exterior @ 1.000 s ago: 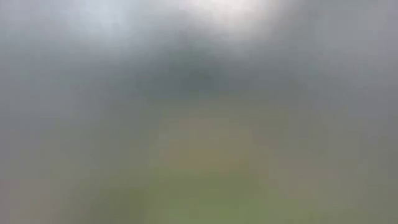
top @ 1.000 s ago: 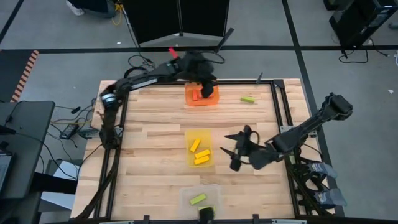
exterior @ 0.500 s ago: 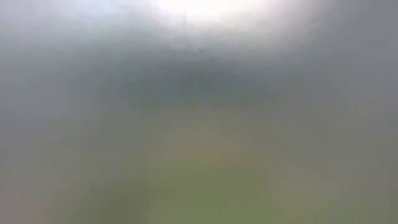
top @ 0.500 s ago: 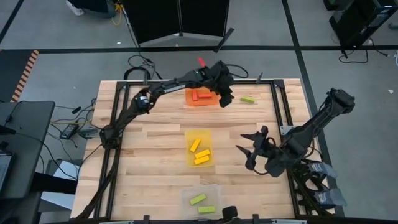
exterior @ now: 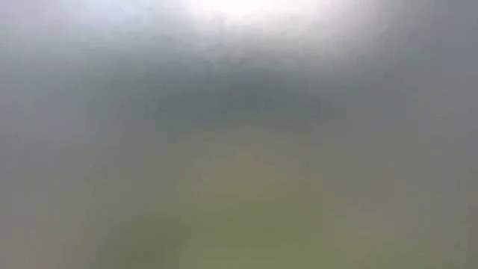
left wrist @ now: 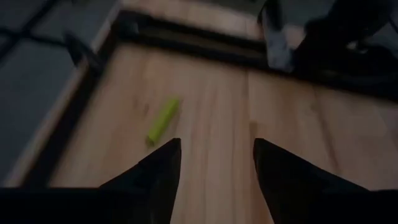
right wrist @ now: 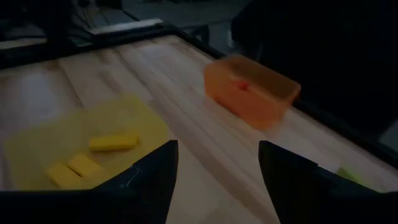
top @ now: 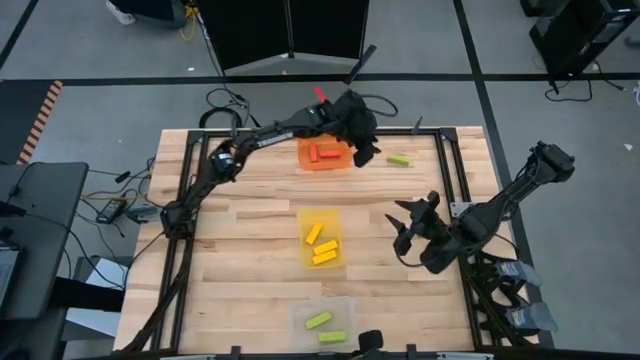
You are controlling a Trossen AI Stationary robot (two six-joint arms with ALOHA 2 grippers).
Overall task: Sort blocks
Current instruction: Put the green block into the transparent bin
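Red, yellow and green blocks sit in trays, but one green block (top: 399, 159) waits by the empty, open left gripper (top: 366, 156).

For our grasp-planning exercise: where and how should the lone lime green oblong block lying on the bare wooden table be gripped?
Grip the lime green oblong block across its two long sides at mid-length, coming straight down from above. It lies flat and alone on the wooden table, so both sides are free; the open left gripper is nearest.
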